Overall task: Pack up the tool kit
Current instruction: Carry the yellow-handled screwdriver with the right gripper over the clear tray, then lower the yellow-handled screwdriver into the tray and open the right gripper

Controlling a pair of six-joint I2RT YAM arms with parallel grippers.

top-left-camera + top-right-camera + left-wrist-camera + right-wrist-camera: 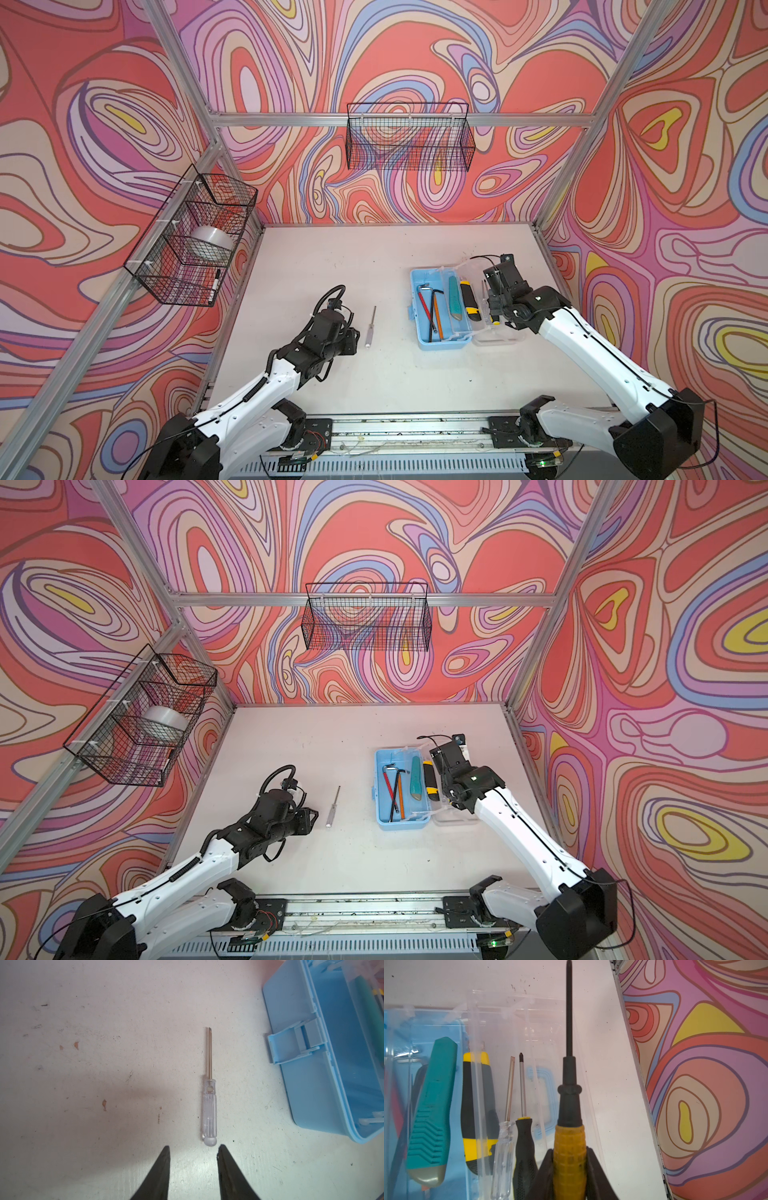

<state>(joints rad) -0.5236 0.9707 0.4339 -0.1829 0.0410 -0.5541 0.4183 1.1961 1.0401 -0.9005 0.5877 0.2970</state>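
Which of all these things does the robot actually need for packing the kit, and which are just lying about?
For the job: blue box, hex keys, teal knife, yellow-black knife, clear-handled screwdriver on the table, yellow-handled screwdriver in the right gripper, two small screwdrivers in the clear lid.

Just lying about: back basket, side basket, tape roll, marker.

No legible text or markings

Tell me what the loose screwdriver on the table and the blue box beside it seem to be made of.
Loose screwdriver: the handle looks like clear glossy plastic, as the table shows through it. The shaft looks like bare metal with a dull sheen.
Blue box: probably moulded plastic, smooth and matt light blue, judging by its one-piece walls and moulded latch.
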